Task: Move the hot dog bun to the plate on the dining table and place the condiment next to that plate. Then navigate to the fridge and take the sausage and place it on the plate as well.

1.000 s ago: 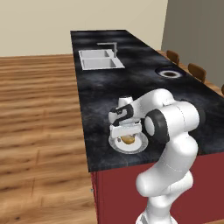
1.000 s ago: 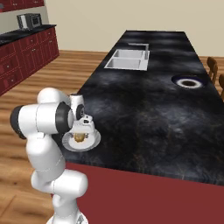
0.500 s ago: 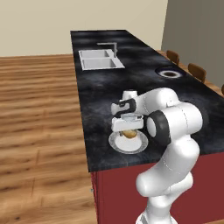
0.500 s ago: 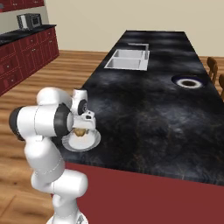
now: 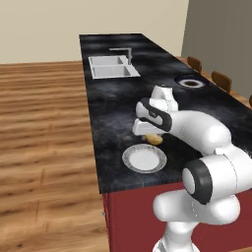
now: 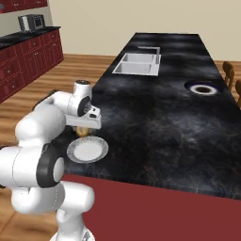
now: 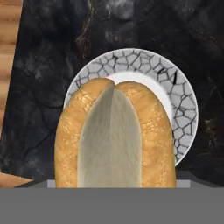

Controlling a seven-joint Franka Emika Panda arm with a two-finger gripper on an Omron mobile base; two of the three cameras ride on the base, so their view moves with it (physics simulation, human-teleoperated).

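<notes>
A: Jaw state?

B: Closed on the bun (image 7: 114, 135) (fingertips are hidden behind it). It is held split side up toward the hand camera, clear of the table (image 5: 113, 113) and just past the grey plate (image 5: 129, 156).

A: Step in hand?

B: A carry is judged to be in hand. The grey crackle-rimmed plate isn't the navy one, so nothing should be set down there. The bun should be carried level and squeezed lightly, since soft bread can be crushed or slipped.

A: Arm pose?

B: The arm is folded low over the table's near end, forearm level, gripper (image 5: 150, 135) pointed down. The sink (image 5: 113, 66) is seen well beyond.
</notes>
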